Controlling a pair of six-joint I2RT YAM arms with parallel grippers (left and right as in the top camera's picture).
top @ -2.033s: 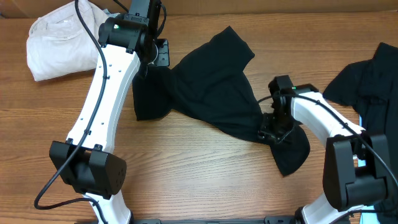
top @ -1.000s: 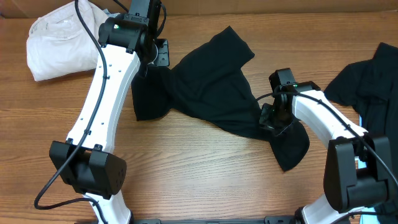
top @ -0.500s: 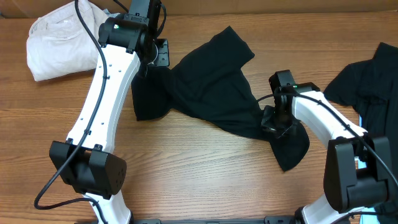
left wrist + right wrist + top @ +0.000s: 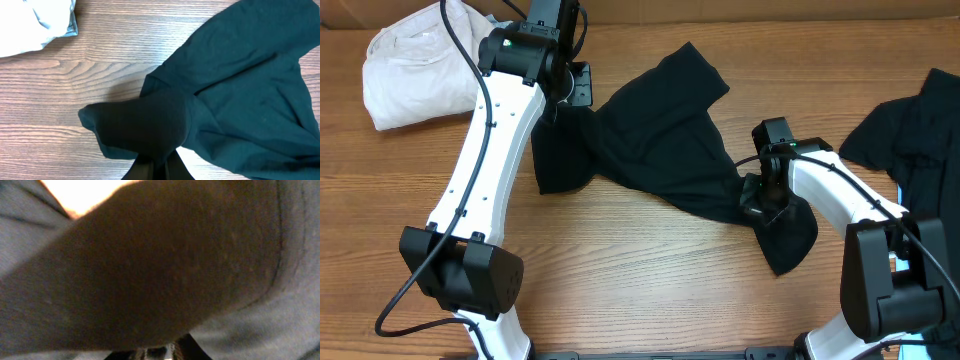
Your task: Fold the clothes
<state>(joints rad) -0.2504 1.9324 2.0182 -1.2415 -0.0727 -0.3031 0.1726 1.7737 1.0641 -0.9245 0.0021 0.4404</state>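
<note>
The clothes on the wooden table are a black garment, spread across the middle, a second black garment at the right edge and a cream-white bundle at the back left. My left gripper is shut on the middle garment's left corner. In the left wrist view that cloth bunches out from between the left gripper's dark fingers. My right gripper presses into the same garment's lower right part. Black fabric fills the right wrist view and is pinched at the right gripper.
Bare wood shows in front of the garment and between the bundle and the left arm. The cream-white bundle's corner lies at the top left of the left wrist view. Both arm bases stand at the table's near edge.
The right gripper has moved slightly toward the back on the garment's lower right part and its jaws have narrowed on the fabric. The left arm and the other clothes have not moved.
</note>
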